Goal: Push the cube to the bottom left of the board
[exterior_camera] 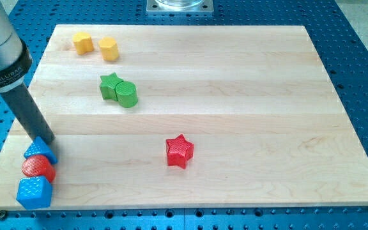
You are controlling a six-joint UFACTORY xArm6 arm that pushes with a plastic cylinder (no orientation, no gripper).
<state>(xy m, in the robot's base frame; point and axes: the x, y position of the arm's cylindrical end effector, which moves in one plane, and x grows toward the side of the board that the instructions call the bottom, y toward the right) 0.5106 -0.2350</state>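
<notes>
Rod and blocks crowd the view's bottom-left corner of the pale wooden table, which rests on a blue perforated surface. My tip — the lower end of the straight dark rod, the only end effector here, with no jaws to open or close and holding nothing — sits right at the top edge of a small blue triangular block, touching it or very nearly so. Just below that triangular block, pressed against it, lies a red ribbed cylinder, and below that, touching it, a larger blue block of faceted shape, close to the table's bottom edge. The three form a short column running down from my tip toward the corner. Well apart, near the middle, stands a red star-shaped block. Toward the view's top left, a green star block touches a green cylinder — and higher still sit two yellow blocks, one just left of the other, apart.
</notes>
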